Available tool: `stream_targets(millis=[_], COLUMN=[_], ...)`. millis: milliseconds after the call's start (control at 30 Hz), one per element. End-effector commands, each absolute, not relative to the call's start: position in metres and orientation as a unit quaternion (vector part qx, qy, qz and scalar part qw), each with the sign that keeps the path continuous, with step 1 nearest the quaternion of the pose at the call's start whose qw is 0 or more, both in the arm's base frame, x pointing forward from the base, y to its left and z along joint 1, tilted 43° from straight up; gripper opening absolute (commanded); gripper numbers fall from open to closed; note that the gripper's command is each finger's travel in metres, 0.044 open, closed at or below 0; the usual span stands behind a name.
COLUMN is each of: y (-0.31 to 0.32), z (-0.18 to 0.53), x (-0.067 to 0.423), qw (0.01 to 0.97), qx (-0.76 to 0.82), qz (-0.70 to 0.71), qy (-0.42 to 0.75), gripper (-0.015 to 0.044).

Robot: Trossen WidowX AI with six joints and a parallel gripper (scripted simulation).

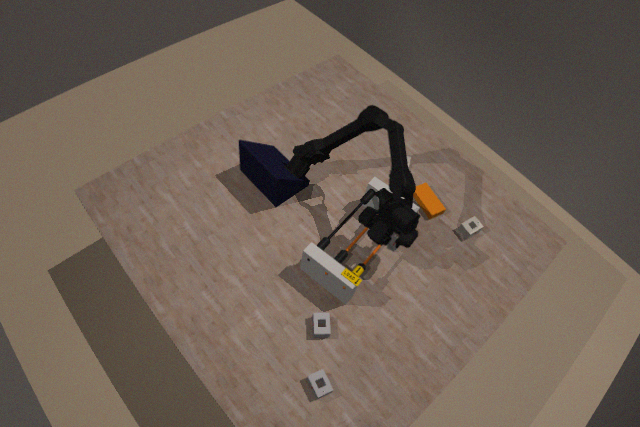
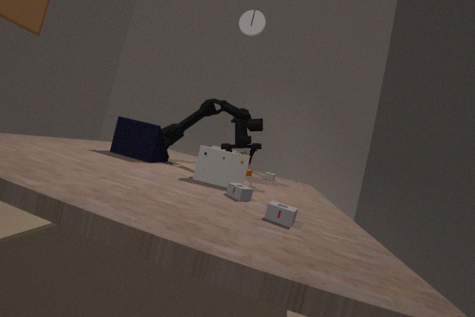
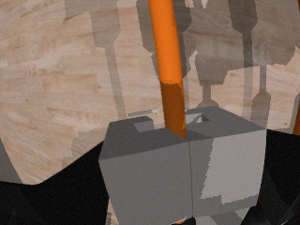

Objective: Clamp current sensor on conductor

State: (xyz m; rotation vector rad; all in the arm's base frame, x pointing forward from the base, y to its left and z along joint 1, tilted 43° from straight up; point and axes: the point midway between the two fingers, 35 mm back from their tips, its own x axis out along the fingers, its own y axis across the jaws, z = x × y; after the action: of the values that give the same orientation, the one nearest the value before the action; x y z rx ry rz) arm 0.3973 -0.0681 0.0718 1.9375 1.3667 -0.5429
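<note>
Wrist: grey sensor (image 1: 392,243) (image 3: 225,169) round orange conductor (image 1: 372,254) (image 3: 165,42), hand (image 1: 390,240) (image 2: 240,155) (image 3: 168,137) gripping sides.

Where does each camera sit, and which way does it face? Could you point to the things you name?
Top: high above the table, looking steeply down; black jointed arm (image 1: 343,139) (image 2: 192,116) and gripper (image 1: 388,230) (image 2: 240,155) (image 3: 168,137) show.
Exterior: low beyond the table edge, looking across it; arm and gripper show.
Wrist: on the arm, facing the grey block sensor (image 1: 392,242) (image 3: 150,187); black fingers flank it.
Top and exterior share the navy wedge (image 1: 258,174) (image 2: 133,139).
</note>
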Motion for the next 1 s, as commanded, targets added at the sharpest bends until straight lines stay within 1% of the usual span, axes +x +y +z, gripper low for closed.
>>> stream_targets(millis=[0,167,700,967], y=[-0.071,-0.087,-0.077,-0.076], z=[0.073,0.085,0.072,0.066], x=[0.397,0.388,0.398,0.404], qw=[0.35,0.367,0.369,0.378], qx=[0.753,0.792,0.795,0.816], qz=[-0.206,-0.185,-0.183,-0.167], qy=[0.517,0.451,0.446,0.405], gripper=[0.044,0.044,0.044,0.044])
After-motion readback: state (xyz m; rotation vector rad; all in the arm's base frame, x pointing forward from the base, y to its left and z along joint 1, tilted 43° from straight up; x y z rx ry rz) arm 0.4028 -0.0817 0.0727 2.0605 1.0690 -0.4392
